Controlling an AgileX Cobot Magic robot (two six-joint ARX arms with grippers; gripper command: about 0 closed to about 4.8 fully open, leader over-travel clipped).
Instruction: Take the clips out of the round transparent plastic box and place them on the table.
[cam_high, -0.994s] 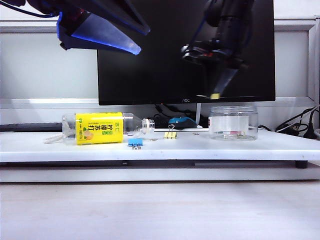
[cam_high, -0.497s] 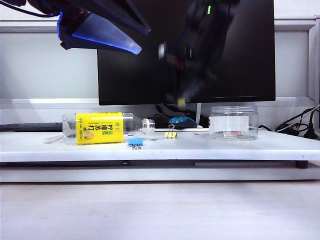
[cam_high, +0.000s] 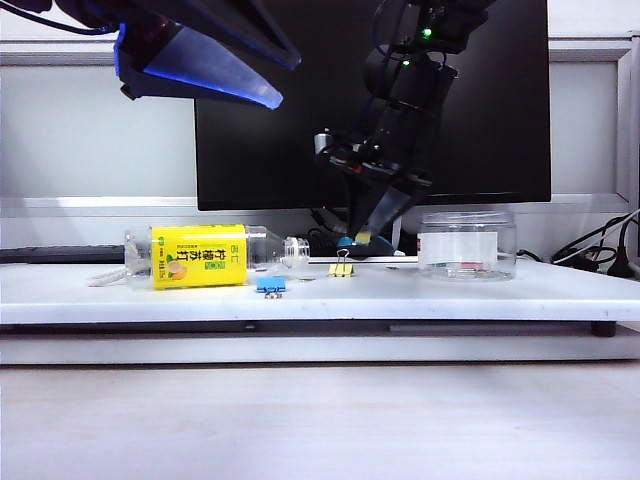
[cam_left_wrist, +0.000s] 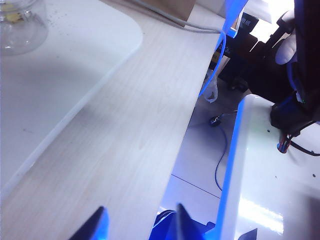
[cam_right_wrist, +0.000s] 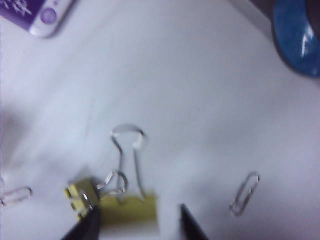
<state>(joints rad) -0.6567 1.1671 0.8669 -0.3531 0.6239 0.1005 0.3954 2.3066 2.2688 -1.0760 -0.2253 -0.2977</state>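
Nearest the exterior camera, high on the left, the left end effector hangs well above the desk. In its wrist view the two blue fingertips stand apart with nothing between them, over the pale wooden surface in front of the desk.

Close to the desk's front edge lies a blue binder clip. Just behind it and a little to the right, a yellow clip rests on the white top. A clear bottle with a yellow label lies on its side to the left.

The right end effector points down, low over the desk just behind and right of that yellow clip, with a bit of yellow showing at its tip. In the blurred right wrist view its fingers are partly open. The yellow clip lies between them, its wire handle pointing away. A second yellow clip sits right at the other fingertip; I cannot tell whether it touches. Two paper clips lie on either side.

Further right stands the round transparent plastic box, upright, apart from both arms. The left wrist view shows something yellow inside it. A blue mouse lies behind the right end effector, and a black monitor stands at the back.
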